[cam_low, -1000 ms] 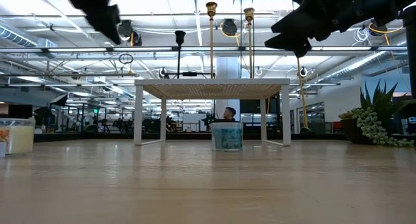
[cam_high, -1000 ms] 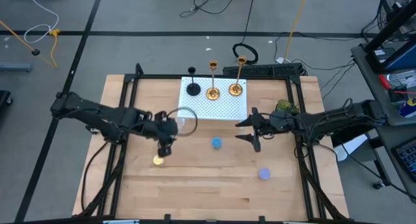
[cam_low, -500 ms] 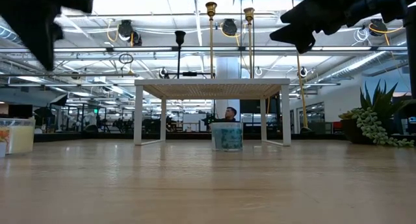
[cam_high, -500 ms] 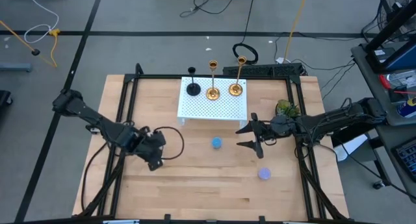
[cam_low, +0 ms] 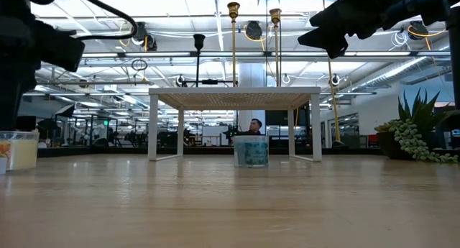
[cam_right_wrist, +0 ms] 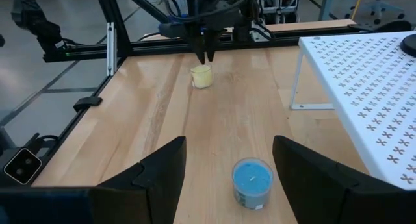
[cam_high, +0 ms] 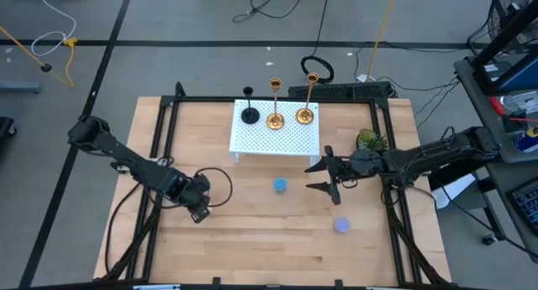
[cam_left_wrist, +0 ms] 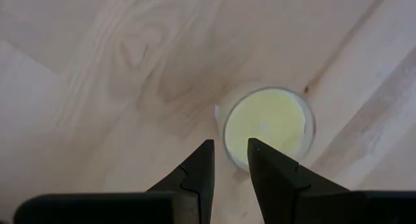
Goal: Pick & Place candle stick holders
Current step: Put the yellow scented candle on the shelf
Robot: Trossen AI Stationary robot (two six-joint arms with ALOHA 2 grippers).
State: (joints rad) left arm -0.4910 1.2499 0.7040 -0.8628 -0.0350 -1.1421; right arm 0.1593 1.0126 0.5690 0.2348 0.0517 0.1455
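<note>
The yellow candle piece in its clear glass (cam_left_wrist: 268,125) stands on the wooden table at the left. My left gripper (cam_left_wrist: 229,154) points down right over its near rim, fingers a narrow gap apart, and covers it in the high view (cam_high: 199,209). My right gripper (cam_high: 324,176) hangs about half open and empty above the table's right half. The blue piece (cam_high: 279,185) and the lavender piece (cam_high: 341,225) stand on the table. Two brass holders (cam_high: 275,119) (cam_high: 305,115) and the black holder (cam_high: 250,114) stand on the white perforated stand (cam_high: 277,137). My left gripper comes from above, pointing down, with its fingertips (cam_left_wrist: 205,152) over the near rim (cam_left_wrist: 225,130) of the yellow piece's glass. I cannot tell whether they touch it. The glass stands upright on the table.
The green plant sprig (cam_high: 368,139) lies at the table's right edge, behind my right arm. A black frame (cam_high: 164,113) runs around the table. Bare wood lies in front of the stand and along the near edge.
My left gripper has gone toward the table's near left and down, from beside the stand's left corner to right over the yellow piece, which has not moved. My right gripper has shifted slightly toward the near edge and stays open.
</note>
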